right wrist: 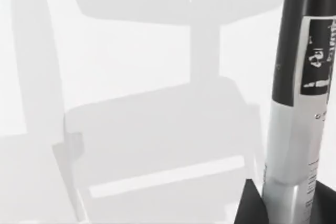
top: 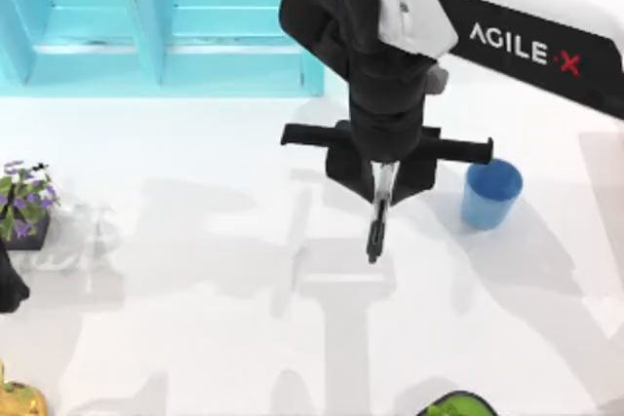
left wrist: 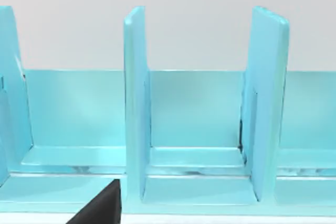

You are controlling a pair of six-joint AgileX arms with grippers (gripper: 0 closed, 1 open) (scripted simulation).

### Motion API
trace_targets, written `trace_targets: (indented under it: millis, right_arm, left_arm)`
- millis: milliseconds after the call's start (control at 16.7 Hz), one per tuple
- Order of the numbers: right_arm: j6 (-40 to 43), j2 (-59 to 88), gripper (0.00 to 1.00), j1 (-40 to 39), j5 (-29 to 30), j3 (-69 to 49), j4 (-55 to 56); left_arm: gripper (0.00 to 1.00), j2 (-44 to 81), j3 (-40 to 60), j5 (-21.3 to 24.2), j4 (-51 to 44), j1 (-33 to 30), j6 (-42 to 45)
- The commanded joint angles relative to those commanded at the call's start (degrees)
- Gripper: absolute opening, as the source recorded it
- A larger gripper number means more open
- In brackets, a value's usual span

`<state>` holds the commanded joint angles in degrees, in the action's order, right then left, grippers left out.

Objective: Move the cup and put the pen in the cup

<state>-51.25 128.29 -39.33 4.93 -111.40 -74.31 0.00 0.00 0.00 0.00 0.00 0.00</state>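
R gripper [top: 382, 182] hangs over mid-table, jaws clamped on the pen [top: 377, 219]; pen's upper end is hidden betw the fingers, only the lower barrel and black tip stick out, pointing toward the near edge. Can't tell if the tip touches the table [top: 195, 319]. In the R wrist view the pen [right wrist: 299, 103] is close up: smooth cylinder, black band w/ white label print, grey-silver barrel below, cut off at both ends by the frame. Cup [top: 490, 193], plain blue plastic, tapered w/ wider rim, stands upright just right of the gripper, apart from pen; its inside is partly visible. L arm is parked at the far-left edge, just a dark bit [top: 10, 284] showing, so jaw state can't be told. L wrist view faces a glossy turquoise rack [left wrist: 199, 129] w/ upright dividers. Potted plant [top: 24, 207] w/ purple flowers at left; a gold item [top: 18, 401] and a green item [top: 458, 404] are cut off at the near edge, unidentifiable.
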Motion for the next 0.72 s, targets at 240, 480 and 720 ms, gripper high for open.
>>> trace_targets:
  millis: [240,480,720]
  right_arm:
    - [-2.5,-6.5,0.00,-2.8,-0.2,5.7,-2.4]
    - [-2.7,-6.5,0.00,-2.6,-0.3,5.7,-2.3]
    - [-0.7,-7.0,0.00,-2.9,2.4,8.3,1.1]
  left_arm:
    - [1.00,0.0,0.0,0.0,0.0,0.0,0.0]
    - [1.00,0.0,0.0,0.0,0.0,0.0,0.0]
    - [1.00,0.0,0.0,0.0,0.0,0.0,0.0]
